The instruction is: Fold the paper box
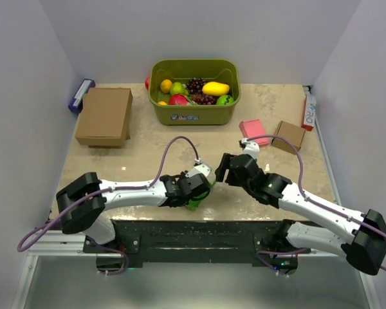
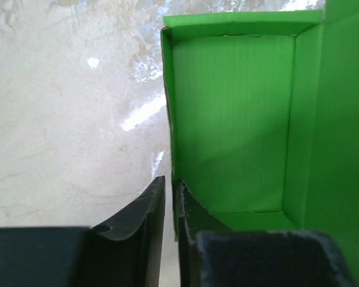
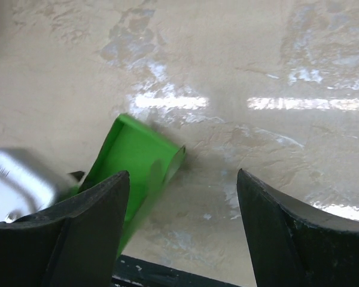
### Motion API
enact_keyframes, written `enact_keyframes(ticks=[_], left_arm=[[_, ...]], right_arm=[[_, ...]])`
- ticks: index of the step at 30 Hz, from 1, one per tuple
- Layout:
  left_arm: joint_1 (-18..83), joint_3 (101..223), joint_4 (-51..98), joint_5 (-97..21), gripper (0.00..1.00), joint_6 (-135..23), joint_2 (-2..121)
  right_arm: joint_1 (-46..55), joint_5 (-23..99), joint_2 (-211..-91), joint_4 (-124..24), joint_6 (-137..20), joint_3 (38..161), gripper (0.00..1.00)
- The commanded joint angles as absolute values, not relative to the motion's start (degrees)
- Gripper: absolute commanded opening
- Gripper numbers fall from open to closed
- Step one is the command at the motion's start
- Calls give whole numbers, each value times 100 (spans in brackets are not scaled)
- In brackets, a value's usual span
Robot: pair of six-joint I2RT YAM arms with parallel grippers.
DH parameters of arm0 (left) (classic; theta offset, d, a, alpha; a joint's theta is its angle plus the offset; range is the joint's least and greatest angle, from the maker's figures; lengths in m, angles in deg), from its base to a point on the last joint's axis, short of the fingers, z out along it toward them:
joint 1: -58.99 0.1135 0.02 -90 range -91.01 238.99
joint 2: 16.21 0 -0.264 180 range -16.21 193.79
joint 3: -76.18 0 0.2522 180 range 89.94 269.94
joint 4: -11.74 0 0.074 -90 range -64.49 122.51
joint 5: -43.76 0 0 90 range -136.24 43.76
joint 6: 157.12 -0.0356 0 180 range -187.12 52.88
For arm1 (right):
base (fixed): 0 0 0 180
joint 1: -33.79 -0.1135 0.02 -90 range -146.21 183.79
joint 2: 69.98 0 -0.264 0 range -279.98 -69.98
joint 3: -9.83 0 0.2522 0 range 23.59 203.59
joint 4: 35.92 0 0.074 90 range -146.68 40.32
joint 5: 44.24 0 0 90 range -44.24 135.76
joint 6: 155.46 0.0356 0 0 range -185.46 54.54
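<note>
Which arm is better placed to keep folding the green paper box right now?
Probably the left. Its pincer is closed on a wall of the paper box, while the right pincer stands open beside the box with nothing in it.

Plain pale-lilac walls (image 1: pixel 199 29) close in a glossy beige marbled table (image 1: pixel 154 151) on three sides, overhead light glinting off its surface.

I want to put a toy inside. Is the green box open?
Open. The paper box shows its bare green inside with walls standing, and no lid covers it.
</note>
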State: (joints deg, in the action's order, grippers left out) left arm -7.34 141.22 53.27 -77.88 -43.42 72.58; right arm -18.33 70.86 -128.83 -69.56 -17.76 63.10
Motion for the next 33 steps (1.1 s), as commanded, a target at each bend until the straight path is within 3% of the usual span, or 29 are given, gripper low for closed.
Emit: enact_keyframes(ticks=[1, 6, 15, 19, 33], left_arm=[[-711, 14346, 5118, -7490, 41, -3698, 6949], [-702, 14206, 5082, -7234, 59, -3618, 6554], [-219, 13907, 4915, -6980, 66, -3732, 5736], [360, 13521, 4643, -6664, 66, -3864, 5718], [678, 13098, 3711, -5881, 51, -4128, 6632]], right_arm=[[-1263, 6555, -12711, -7008, -1879, 6271, 75], [-1007, 6439, -12500, -7077, -1871, 6138, 76], [-928, 6211, -12490, -6904, -1607, 5551, 72], [-937, 5606, -12991, -6358, -1695, 5348, 63], [-1455, 4955, -14828, -4864, -1501, 5680, 61]])
